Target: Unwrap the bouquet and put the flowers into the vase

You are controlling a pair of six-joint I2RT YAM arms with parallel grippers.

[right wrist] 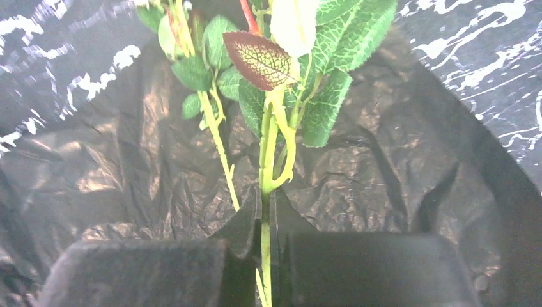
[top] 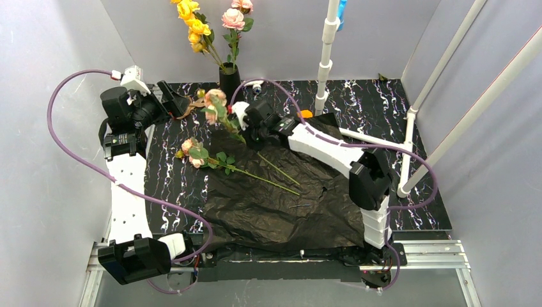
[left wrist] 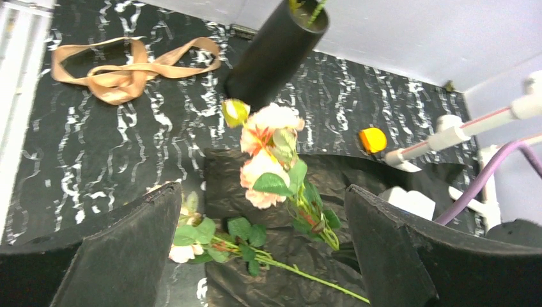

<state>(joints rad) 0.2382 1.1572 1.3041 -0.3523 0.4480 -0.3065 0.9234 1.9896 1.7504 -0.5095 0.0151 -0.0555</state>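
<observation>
The bouquet is undone: its crinkled black wrapping paper (top: 275,198) lies spread flat on the table. The black vase (top: 229,79) stands at the back with yellow and pink flowers (top: 195,29) in it. My right gripper (right wrist: 265,206) is shut on the green stem of a pink flower (top: 215,103) and holds it above the paper, right of the vase's foot (left wrist: 275,54). The same bloom (left wrist: 268,150) shows between my left fingers. Another pink flower (top: 195,153) lies across the paper's left edge. My left gripper (top: 178,101) hangs open and empty, left of the vase.
The tan ribbon (left wrist: 128,67) lies loose on the marbled table, left of the vase. A white pipe post (top: 326,57) stands at the back, and slanted white pipes (top: 447,115) run along the right. A small orange object (left wrist: 372,139) sits near the post. Grey walls enclose the table.
</observation>
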